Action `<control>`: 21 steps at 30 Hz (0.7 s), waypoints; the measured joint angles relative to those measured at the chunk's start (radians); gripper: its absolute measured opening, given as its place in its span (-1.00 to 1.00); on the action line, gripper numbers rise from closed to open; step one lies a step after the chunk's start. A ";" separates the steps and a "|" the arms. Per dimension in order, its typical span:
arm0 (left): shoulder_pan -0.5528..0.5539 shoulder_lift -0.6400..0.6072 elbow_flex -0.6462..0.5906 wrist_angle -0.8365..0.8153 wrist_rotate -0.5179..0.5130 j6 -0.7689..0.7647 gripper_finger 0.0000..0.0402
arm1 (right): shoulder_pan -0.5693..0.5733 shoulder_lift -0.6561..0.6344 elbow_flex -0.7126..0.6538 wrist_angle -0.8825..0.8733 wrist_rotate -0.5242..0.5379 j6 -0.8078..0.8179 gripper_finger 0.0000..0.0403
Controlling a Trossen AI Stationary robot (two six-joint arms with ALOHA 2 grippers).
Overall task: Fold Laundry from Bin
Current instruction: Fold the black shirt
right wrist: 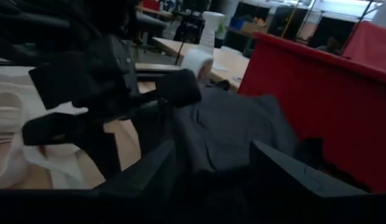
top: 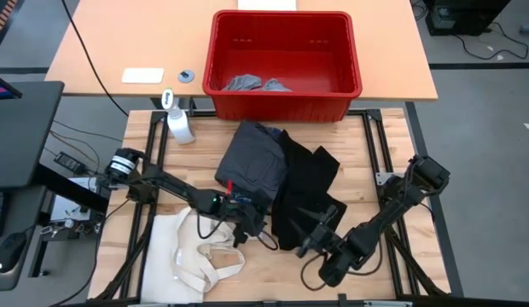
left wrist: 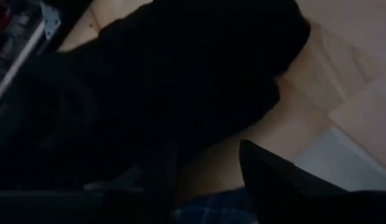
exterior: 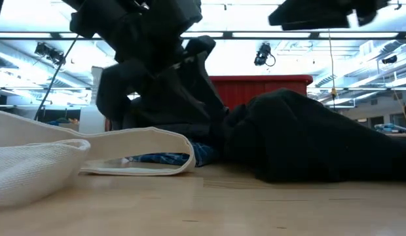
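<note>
Grey piece [top: 254, 159] and black piece [top: 307, 192] lie heaped mid worktop [top: 392, 247], touching, just in front of red bin [top: 286, 55]; light grey bits [top: 247, 83] in bin. Plaid shirt [exterior: 167, 158] peeks out under the heap. Left hand [top: 247, 209] at grey piece's near edge, fingers apart, nothing clearly held. Right hand [top: 314, 232] high above black piece's near edge, fingers apart. Tote [top: 192, 256] beside left hand. Spray bottle [top: 179, 124] by bin.
</note>
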 joint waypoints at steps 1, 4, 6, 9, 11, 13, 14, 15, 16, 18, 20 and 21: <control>-0.001 0.003 0.001 0.005 -0.001 0.018 -0.10 | 0.007 0.000 0.000 -0.027 -0.005 0.035 0.05; -0.001 0.003 0.001 0.055 -0.004 0.060 -0.10 | 0.018 0.000 -0.012 -0.108 -0.013 0.161 0.05; 0.000 0.003 0.001 0.098 -0.006 0.089 -0.10 | 0.020 -0.001 -0.031 -0.116 -0.023 0.232 0.05; 0.005 0.003 0.001 0.171 -0.008 0.152 -0.10 | 0.020 0.000 -0.066 -0.121 -0.026 0.293 0.05; 0.014 0.017 0.002 0.216 -0.007 0.208 -0.10 | 0.019 0.000 -0.085 -0.117 -0.019 0.340 0.05; 0.027 0.038 0.001 0.224 -0.004 0.257 -0.10 | 0.019 0.000 -0.091 -0.116 -0.019 0.369 0.05; 0.037 0.058 0.001 0.244 0.001 0.277 -0.10 | 0.019 0.000 -0.093 -0.105 -0.020 0.380 0.05; 0.044 0.074 0.002 0.253 0.008 0.292 -0.10 | 0.019 0.000 -0.093 -0.100 -0.025 0.385 0.05; 0.051 0.088 0.000 0.243 0.013 0.303 -0.10 | 0.019 0.000 -0.094 -0.093 -0.031 0.386 0.05; 0.057 0.123 0.000 0.259 0.013 0.337 -0.10 | 0.021 0.000 -0.094 -0.079 -0.052 0.386 0.05; 0.057 0.148 0.001 0.256 0.010 0.379 -0.10 | 0.022 0.000 -0.094 -0.069 -0.061 0.381 0.05; 0.057 0.160 0.000 0.258 0.005 0.398 -0.10 | 0.023 0.000 -0.094 -0.066 -0.064 0.379 0.05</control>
